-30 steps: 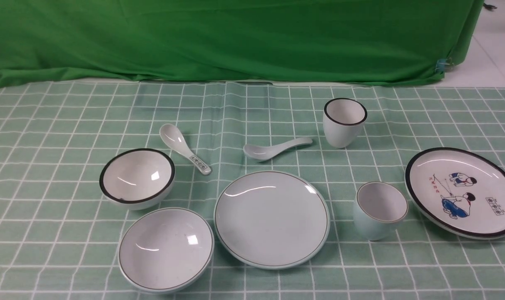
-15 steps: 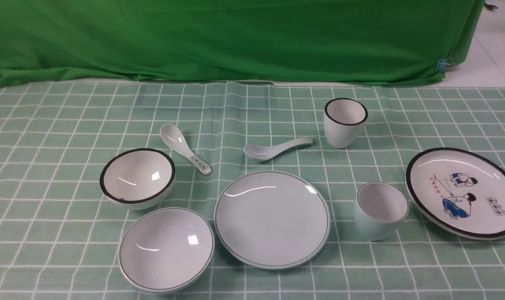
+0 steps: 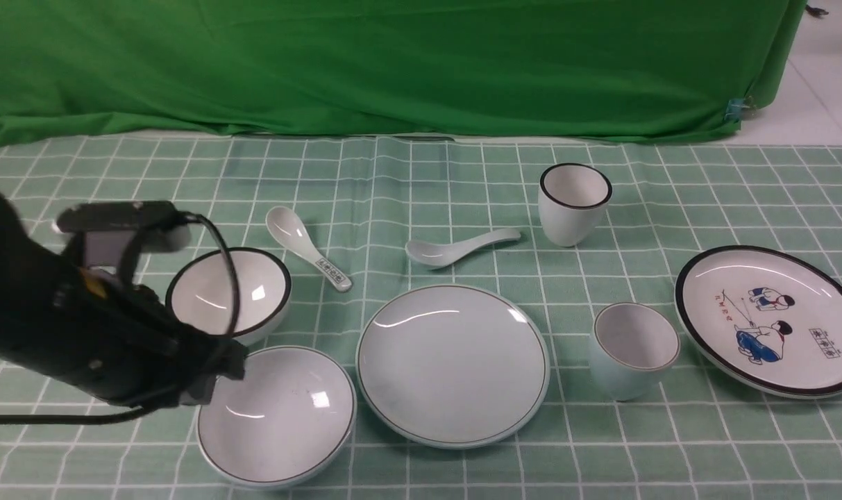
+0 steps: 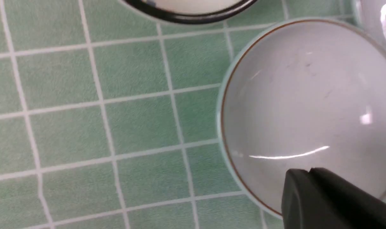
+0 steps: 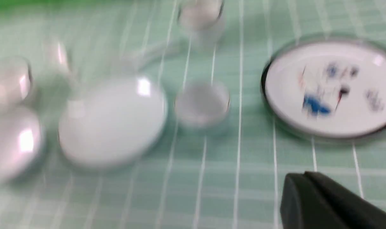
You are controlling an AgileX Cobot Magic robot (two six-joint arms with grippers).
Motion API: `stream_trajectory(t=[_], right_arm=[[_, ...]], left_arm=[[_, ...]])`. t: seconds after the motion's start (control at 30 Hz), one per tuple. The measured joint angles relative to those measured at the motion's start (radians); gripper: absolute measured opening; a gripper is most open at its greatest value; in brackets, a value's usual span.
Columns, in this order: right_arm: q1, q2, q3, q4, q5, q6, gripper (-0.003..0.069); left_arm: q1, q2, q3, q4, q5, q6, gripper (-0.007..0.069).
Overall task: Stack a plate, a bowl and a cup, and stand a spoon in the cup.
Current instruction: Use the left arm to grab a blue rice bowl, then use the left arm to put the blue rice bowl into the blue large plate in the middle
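Note:
The pale blue-green plate (image 3: 452,364) lies at the front centre of the cloth. To its left sits the matching bowl (image 3: 276,415), to its right the small pale cup (image 3: 632,351). The plain spoon (image 3: 455,248) lies behind the plate. My left gripper (image 3: 216,371) hangs at the bowl's left rim. In the left wrist view that gripper (image 4: 309,171) is shut and empty over the bowl (image 4: 307,105). The right gripper (image 5: 302,178) is shut and empty above the cloth, short of the cup (image 5: 201,103); that view is blurred.
A black-rimmed white bowl (image 3: 230,292) sits just behind my left arm. A spoon with a printed handle (image 3: 308,248) lies beside it. A black-rimmed white cup (image 3: 575,203) stands to the right of the plain spoon. The cartoon plate (image 3: 770,319) lies at the right edge. A green curtain (image 3: 393,62) closes the back.
My left arm has come into the front view from the left and now reaches the pale bowl's left rim. The dishes have not moved.

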Motion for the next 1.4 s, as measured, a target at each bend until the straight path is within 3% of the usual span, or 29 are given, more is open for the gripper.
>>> stream_trajectory(t=[0.1,0.27,0.37,0.4,0.47,0.53,0.6,0.63,0.67,0.7,0.73,0.83,1.03,1.1,1.17,1.27,1.4], right_arm=[[0.051,0.127,-0.081,-0.001,0.074,-0.053,0.002],[0.103,0.229,-0.103,0.0,0.078,-0.077,0.002],[0.118,0.25,-0.103,0.009,0.066,-0.078,0.002],[0.118,0.25,-0.103,0.009,0.066,-0.078,0.002],[0.118,0.25,-0.103,0.009,0.05,-0.078,0.002],[0.118,0.25,-0.104,0.009,0.045,-0.079,0.002],[0.118,0.25,-0.104,0.009,0.041,-0.078,0.002],[0.118,0.25,-0.104,0.009,0.039,-0.078,0.002],[0.118,0.25,-0.104,0.009,0.036,-0.078,0.002],[0.118,0.25,-0.104,0.009,0.036,-0.078,0.002],[0.118,0.25,-0.104,0.009,0.032,-0.078,0.002],[0.118,0.25,-0.104,0.009,0.028,-0.082,0.002],[0.118,0.25,-0.104,0.009,0.022,-0.084,0.0026],[0.118,0.25,-0.104,0.009,0.021,-0.086,0.0028],[0.118,0.25,-0.104,0.009,0.021,-0.086,0.0032],[0.118,0.25,-0.104,0.009,0.018,-0.086,0.0034],[0.118,0.251,-0.104,-0.037,0.01,-0.045,0.0035]], left_arm=[[-0.03,0.078,-0.01,0.108,-0.004,-0.116,0.0012],[-0.032,0.147,-0.012,0.146,-0.055,-0.155,0.0093],[-0.032,0.188,-0.012,0.15,-0.112,-0.177,0.0248],[-0.032,0.193,-0.012,0.15,-0.115,-0.178,0.0248],[-0.032,0.231,-0.012,0.15,-0.144,-0.194,0.0358],[-0.032,0.258,-0.012,0.144,-0.148,-0.205,0.04],[-0.032,0.274,-0.012,0.134,-0.146,-0.209,0.0382],[-0.032,0.277,-0.012,0.128,-0.144,-0.209,0.0341],[-0.032,0.277,-0.012,0.124,-0.139,-0.209,0.0246],[-0.032,0.277,-0.012,0.124,-0.139,-0.209,0.0246],[-0.032,0.272,-0.012,0.121,-0.13,-0.203,0.0123],[-0.03,0.232,-0.037,0.113,-0.081,-0.2,0.0045],[-0.03,0.098,-0.095,0.094,0.045,-0.159,0.0027],[-0.03,0.058,-0.119,0.024,0.033,-0.117,0.0027],[-0.03,0.023,-0.167,-0.148,-0.022,-0.011,0.0027],[-0.036,0.054,-0.2,-0.298,-0.071,0.07,0.0027],[-0.093,0.177,-0.239,-0.34,-0.106,0.103,0.0027]])
